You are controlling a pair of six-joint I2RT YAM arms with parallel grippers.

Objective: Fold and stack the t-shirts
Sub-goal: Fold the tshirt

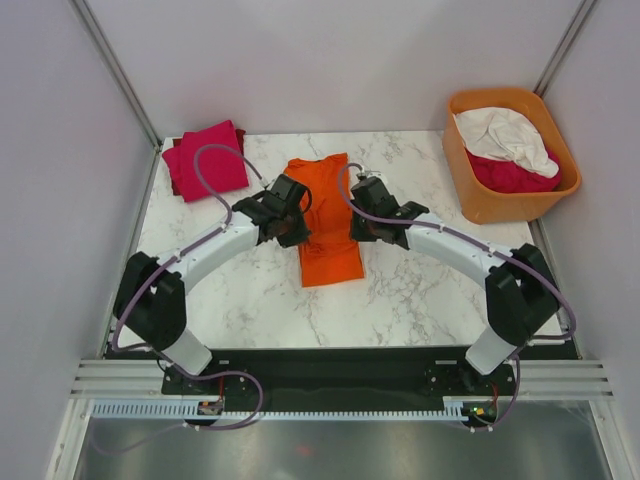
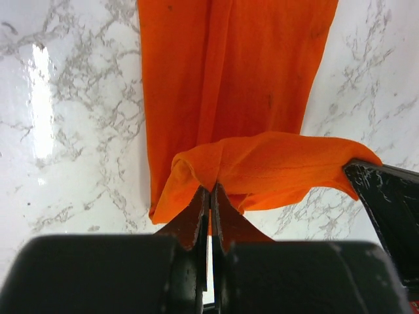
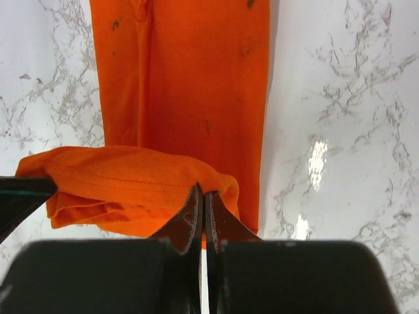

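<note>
Left hand (image 2: 209,193) clamped on the lifted end of the bright orange cloth t-shirt (image 2: 229,78), right hand (image 3: 201,196) pinching it alongside. Beyond both, it lies flat on the white marbled tabletop (image 2: 65,131).

a white marble table (image 1: 420,300) stands between plain pale walls (image 1: 350,60), with grey metal posts (image 1: 115,65) in the far corners. bright light reflects on its glossy top.

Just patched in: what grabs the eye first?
The orange shirt at the table's middle, one end pinched and lifted by the left gripper and right gripper. A folded pink shirt lies back left; an orange tub back right holds white cloth and red cloth.
</note>
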